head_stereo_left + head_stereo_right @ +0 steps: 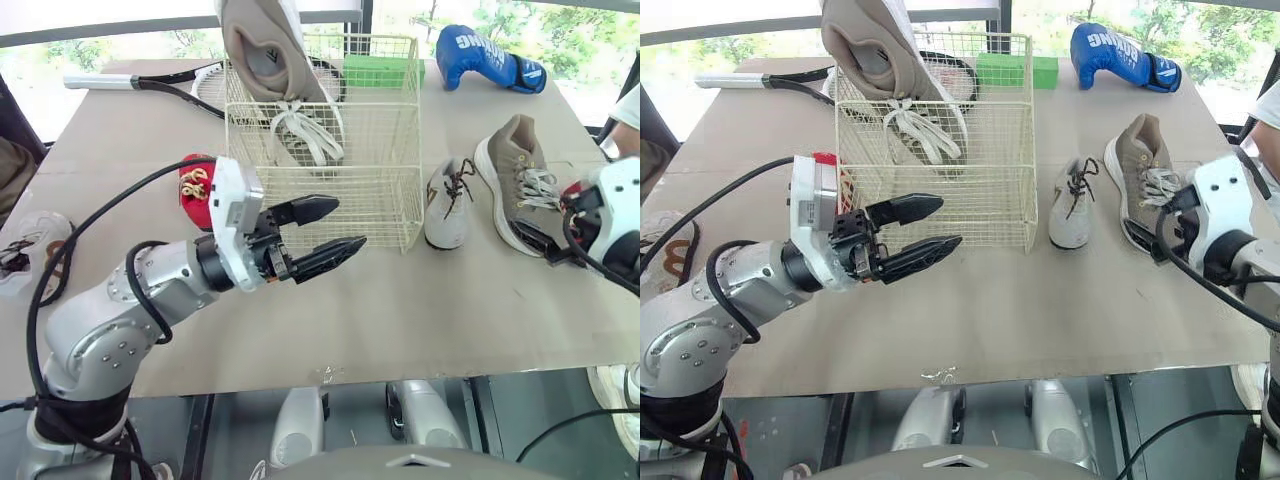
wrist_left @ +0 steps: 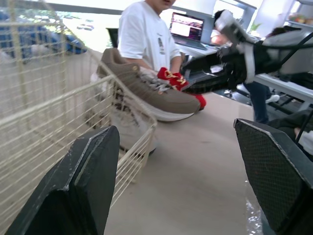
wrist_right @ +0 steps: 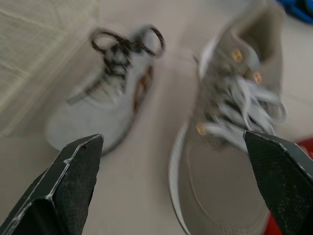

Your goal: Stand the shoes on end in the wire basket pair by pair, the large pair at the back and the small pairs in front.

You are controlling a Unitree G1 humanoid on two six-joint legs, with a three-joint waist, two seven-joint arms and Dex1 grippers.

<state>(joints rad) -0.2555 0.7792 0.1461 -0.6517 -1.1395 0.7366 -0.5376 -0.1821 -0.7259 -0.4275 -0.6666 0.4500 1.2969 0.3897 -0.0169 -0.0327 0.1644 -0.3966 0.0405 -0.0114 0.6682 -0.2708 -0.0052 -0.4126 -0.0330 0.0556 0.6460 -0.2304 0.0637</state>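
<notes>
On the table [image 1: 400, 320] stands the wire basket [image 1: 370, 200], with one large tan shoe [image 1: 262, 50] upright on end against its back left corner. The second large tan shoe [image 1: 515, 180] lies right of the basket, the right gripper [image 3: 172, 136] spread wide above it. A small white shoe [image 1: 445, 205] lies just beside the basket's right wall, and a small red shoe [image 1: 195, 185] is at its left. The left gripper [image 1: 348, 224] hangs released and empty before the basket's front.
</notes>
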